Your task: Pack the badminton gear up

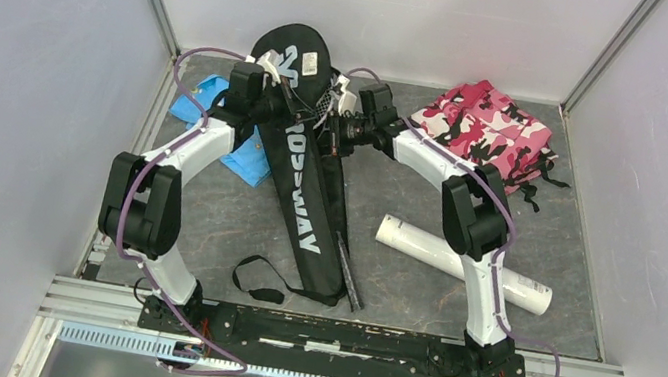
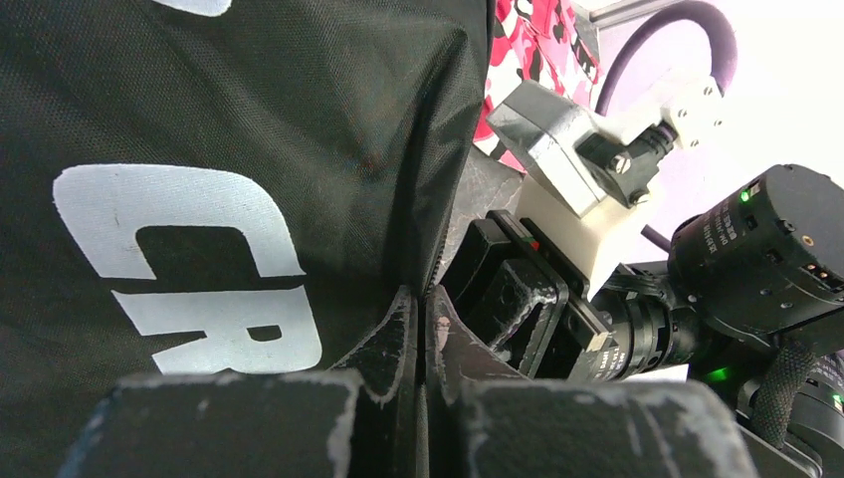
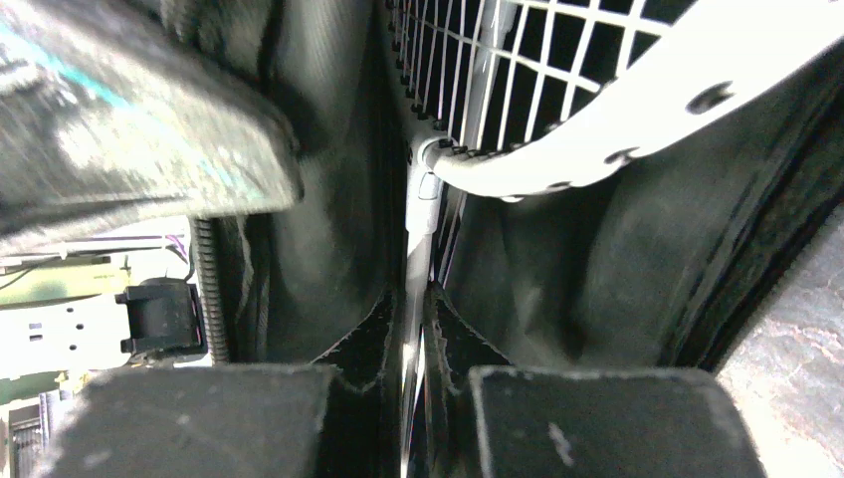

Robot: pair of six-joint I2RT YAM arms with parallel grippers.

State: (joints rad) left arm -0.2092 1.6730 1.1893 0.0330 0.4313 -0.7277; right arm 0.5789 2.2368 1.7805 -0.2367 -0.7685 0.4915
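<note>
The left gripper (image 2: pixel 422 307) is clamped tight on a pinched fold of the long black woven-fabric racket bag (image 2: pixel 249 119) with white "CROSSWAY" lettering. The fold rises straight out from between its fingertips, and the printed face of the bag spreads to its left. Just to its right, close by, stands the right gripper (image 3: pixel 416 309), whose fingers are closed on the thin silver shaft of a badminton racket (image 3: pixel 418 214). The shaft runs straight ahead from its fingertips to the pale strung head, which lies ahead and to its right, with dark bag fabric on both sides. In the top view both grippers meet at the wide end of the bag on the grey table (image 1: pixel 395 289). The long white tube (image 1: pixel 432 249) lies well behind the right gripper, under that arm. The pink camouflage cloth (image 1: pixel 486 127) sits out to its right, and the blue printed cloth (image 1: pixel 248 163) lies beside the left arm.
</note>
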